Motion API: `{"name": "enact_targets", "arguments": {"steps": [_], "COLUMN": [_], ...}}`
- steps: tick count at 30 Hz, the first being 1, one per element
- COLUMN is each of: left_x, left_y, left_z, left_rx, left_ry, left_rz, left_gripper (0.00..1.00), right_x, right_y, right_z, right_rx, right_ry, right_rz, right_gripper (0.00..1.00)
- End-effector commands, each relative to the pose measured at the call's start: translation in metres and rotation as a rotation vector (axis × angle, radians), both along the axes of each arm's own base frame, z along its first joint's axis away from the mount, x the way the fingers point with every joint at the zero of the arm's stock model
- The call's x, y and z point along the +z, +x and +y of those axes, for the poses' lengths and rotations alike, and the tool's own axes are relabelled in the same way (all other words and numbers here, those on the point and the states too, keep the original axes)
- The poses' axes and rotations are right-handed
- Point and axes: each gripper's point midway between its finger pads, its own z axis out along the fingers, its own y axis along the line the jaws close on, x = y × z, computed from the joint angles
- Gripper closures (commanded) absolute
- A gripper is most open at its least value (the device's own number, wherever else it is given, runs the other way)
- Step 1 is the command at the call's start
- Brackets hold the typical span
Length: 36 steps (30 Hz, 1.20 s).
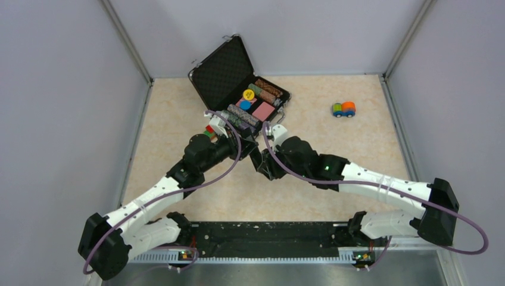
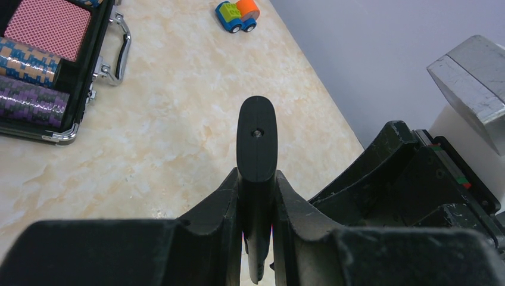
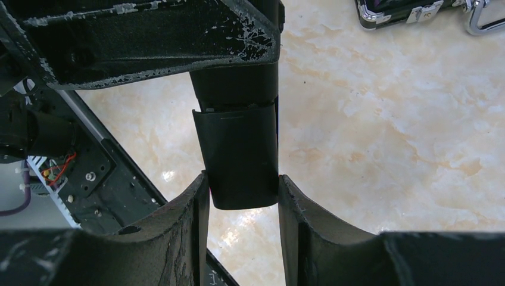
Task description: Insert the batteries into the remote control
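The remote [image 2: 256, 137] hangs above the surface [image 1: 357, 149] at mid-scene, just on the near side of the open chip case [image 1: 221, 71]. The left jaws are closed almost fully across its thin body, and its rounded end sticks out past them. The right jaws, partly open, press on both sides of its other end [image 3: 238, 149], where a seam crosses the back. A toy car [image 1: 343, 109] sits far right, well apart.
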Motion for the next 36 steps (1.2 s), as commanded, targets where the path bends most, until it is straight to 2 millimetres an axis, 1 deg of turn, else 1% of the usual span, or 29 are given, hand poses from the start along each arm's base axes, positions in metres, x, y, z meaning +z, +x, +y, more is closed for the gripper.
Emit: {"name": "enact_targets", "arguments": {"steps": [1, 11, 16, 21, 28, 36], "left_x": [0.019, 0.021, 0.02, 0.02, 0.02, 0.018], "left_y": [-0.002, -0.003, -0.002, -0.004, -0.007, -0.01], "left_z": [-0.001, 0.001, 0.002, 0.0, -0.002, -0.007], "left_rx": [-0.011, -0.003, 0.005, -0.009, -0.026, -0.056], "left_ry": [-0.04, -0.041, -0.038, -0.038, -0.042, -0.038], "left_rz": [-0.058, -0.06, -0.057, -0.055, -0.041, 0.009], "left_gripper": [1.0, 1.0, 1.0, 1.0, 1.0, 1.0], "right_x": [0.028, 0.014, 0.012, 0.013, 0.012, 0.014], "right_y": [0.004, 0.004, 0.003, 0.005, 0.008, 0.013], "right_z": [0.017, 0.02, 0.018, 0.019, 0.026, 0.026], "right_rx": [-0.007, -0.027, -0.028, -0.034, -0.033, -0.062], "right_ry": [0.075, 0.044, 0.038, 0.037, 0.026, 0.016], "right_rz": [-0.025, 0.02, 0.03, 0.028, 0.034, 0.032], "right_gripper": [0.77, 0.77, 0.77, 0.77, 0.77, 0.77]}}
